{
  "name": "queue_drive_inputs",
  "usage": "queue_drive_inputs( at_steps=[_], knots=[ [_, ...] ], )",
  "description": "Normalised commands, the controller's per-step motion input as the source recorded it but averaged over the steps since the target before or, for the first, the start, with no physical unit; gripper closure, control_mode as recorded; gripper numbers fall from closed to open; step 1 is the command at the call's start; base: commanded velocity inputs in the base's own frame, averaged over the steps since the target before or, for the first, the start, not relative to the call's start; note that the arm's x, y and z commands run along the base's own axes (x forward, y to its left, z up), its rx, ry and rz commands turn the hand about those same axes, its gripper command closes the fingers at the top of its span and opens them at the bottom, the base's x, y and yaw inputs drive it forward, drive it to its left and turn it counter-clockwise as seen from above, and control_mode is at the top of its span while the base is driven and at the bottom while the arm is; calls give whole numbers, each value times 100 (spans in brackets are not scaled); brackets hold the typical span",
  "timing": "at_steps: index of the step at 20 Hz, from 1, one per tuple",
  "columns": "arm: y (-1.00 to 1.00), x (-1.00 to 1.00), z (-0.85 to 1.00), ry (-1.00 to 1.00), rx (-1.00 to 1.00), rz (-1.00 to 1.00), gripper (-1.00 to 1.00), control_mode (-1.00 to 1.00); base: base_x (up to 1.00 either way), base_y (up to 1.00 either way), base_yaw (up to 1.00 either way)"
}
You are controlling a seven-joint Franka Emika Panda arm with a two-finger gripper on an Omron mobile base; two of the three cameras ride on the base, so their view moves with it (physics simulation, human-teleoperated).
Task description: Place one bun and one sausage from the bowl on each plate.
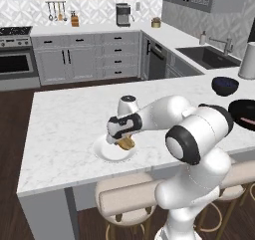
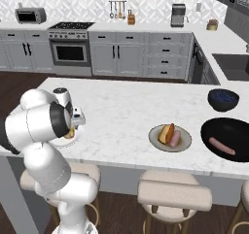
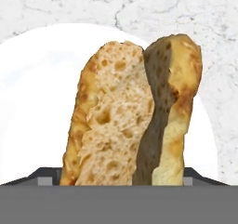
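The claw (image 1: pixel 124 140) hangs directly over the white plate (image 1: pixel 107 153) with the split bun (image 3: pixel 132 111) between its jaws, which stand spread wide to the bun's width; whether the pads are pressing it or have just let go cannot be told. In the hand view the bun rises toward twelve o'clock, cut face showing, the plate's white surface behind it. Judged risk: the bun sits low near the plate's right rim, so a release should land it there, but a quick lift could drag it on a pad and tip it onto the rim or onto the tabletop (image 1: pixel 60 134). Outward in the right base view, the grey-rimmed plate (image 2: pixel 156 142) at about three o'clock from the arm already carries a bun and a sausage. Beyond it, at three o'clock again, the black bowl (image 2: pixel 214 131) holds one remaining sausage (image 2: pixel 222 146), due for the white plate. A sausage is round and may roll in the bowl when gripped. The dark blue bowl (image 2: pixel 223 99) stands at twelve o'clock of the black one, near enough to be clipped on the reach.
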Motion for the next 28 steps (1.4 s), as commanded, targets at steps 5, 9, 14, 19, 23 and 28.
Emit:
queue_drive_inputs(
  at_steps=[5, 9, 14, 19, 23, 28],
  knots=[
    [-7, -11, 22, -5, 0, -6, -100, -100, 0, 0, 0],
    [-2, 0, 91, 0, 1, -10, -100, -100, 0, 0, 0],
    [-17, -58, 100, -2, 8, -8, -100, -100, 0, 0, 0],
    [-28, -100, 100, 1, 10, -10, -100, -100, 0, 0, 0],
    [-22, -100, 85, 2, 1, -12, -100, -100, 0, 0, 0],
    [-19, -80, 42, 0, 0, -6, -100, 100, -18, -8, -1]
  ],
)
